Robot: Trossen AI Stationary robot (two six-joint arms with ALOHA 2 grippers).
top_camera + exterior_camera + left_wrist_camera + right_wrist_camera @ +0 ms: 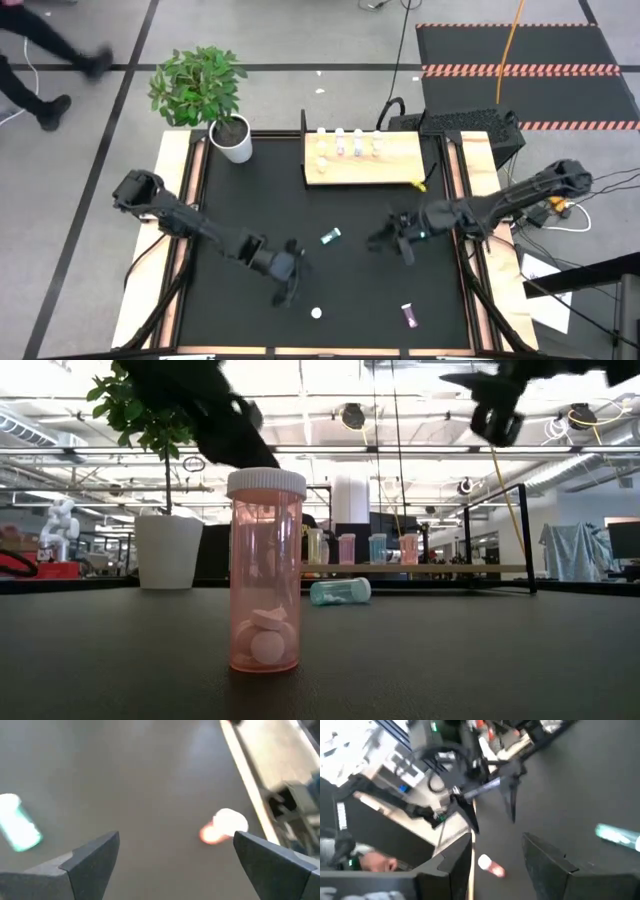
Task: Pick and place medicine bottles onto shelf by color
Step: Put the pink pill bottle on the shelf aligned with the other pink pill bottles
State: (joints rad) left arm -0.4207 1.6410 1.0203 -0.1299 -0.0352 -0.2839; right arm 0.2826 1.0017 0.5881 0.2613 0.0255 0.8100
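Teal bottle lies on its side mid-worktop, between both arms. Left gripper fingers spread, aimed toward orange bottle. Right gripper empty, fingers part-open. Shelf holds five bottles.

The light is bright and even, coming from ceiling lamps at 12 o'clock in the low view. The black table shows almost no shadows. Both wrist views are strongly blurred; the orange bottle looks smeared.
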